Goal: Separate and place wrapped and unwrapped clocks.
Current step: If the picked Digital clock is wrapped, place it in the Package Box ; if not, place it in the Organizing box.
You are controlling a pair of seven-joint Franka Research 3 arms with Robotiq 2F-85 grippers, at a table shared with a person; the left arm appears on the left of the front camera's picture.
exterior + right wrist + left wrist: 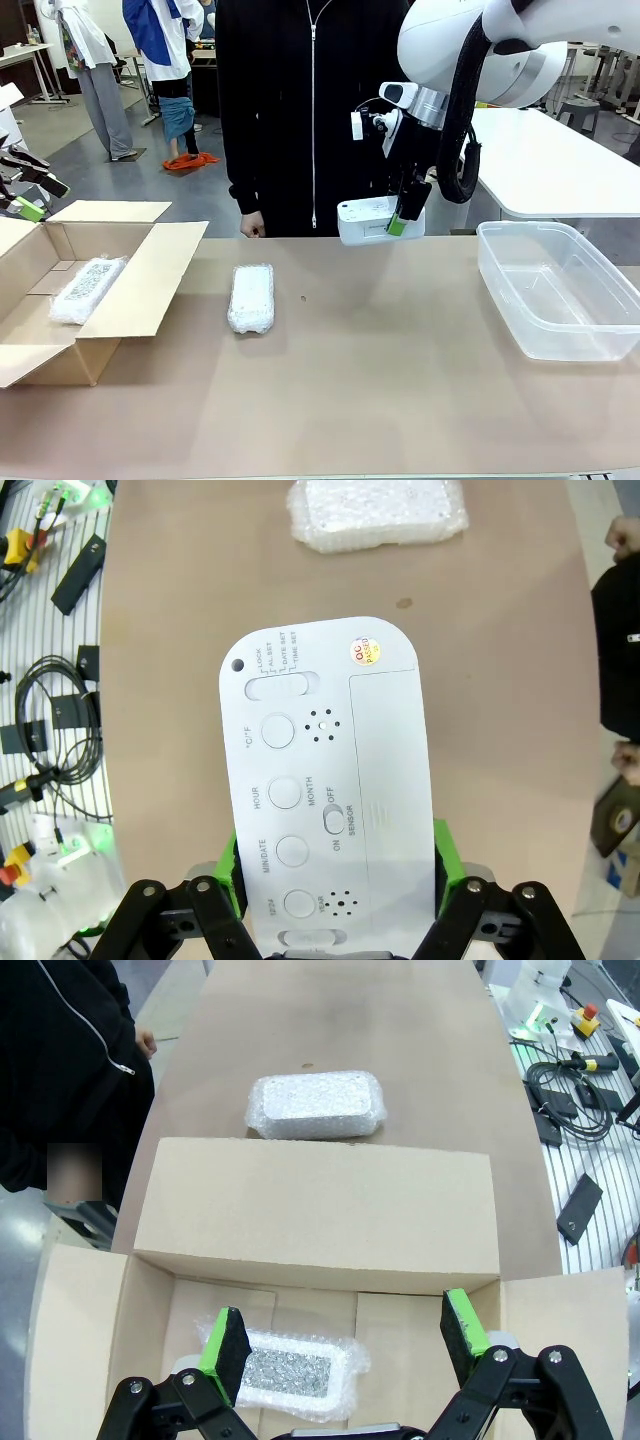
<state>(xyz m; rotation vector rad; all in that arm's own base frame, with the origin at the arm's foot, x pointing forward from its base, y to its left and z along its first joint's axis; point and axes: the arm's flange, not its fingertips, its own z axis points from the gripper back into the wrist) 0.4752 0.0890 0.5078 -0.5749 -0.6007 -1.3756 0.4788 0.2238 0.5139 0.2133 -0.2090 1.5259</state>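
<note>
Starting at the robot's left, the left gripper (342,1340) hovers over the open cardboard box (150,270), its fingers spread wide with nothing between them. One wrapped clock (88,288) lies on the box floor directly below. Just past the box's flap, the second wrapped clock (251,297) lies on the bare table (400,390), its long axis running toward the person. It is well apart from both grippers, and the right arm is the nearer one.

Farther right, the right gripper (338,870) hangs above the table near the far edge, pinching the unwrapped clock (325,760) across its short width at one end, with green pads on the two long edges. The clock's long axis runs out along the fingers, button side facing the wrist camera. The clear plastic bin (497,268) stands on the robot's right with nothing in it, beside and below the held clock.

By my reading, the coming move turns on carrying the bare clock rightward over the bin's wall — the right arm holds it and is the closer one.
</note>
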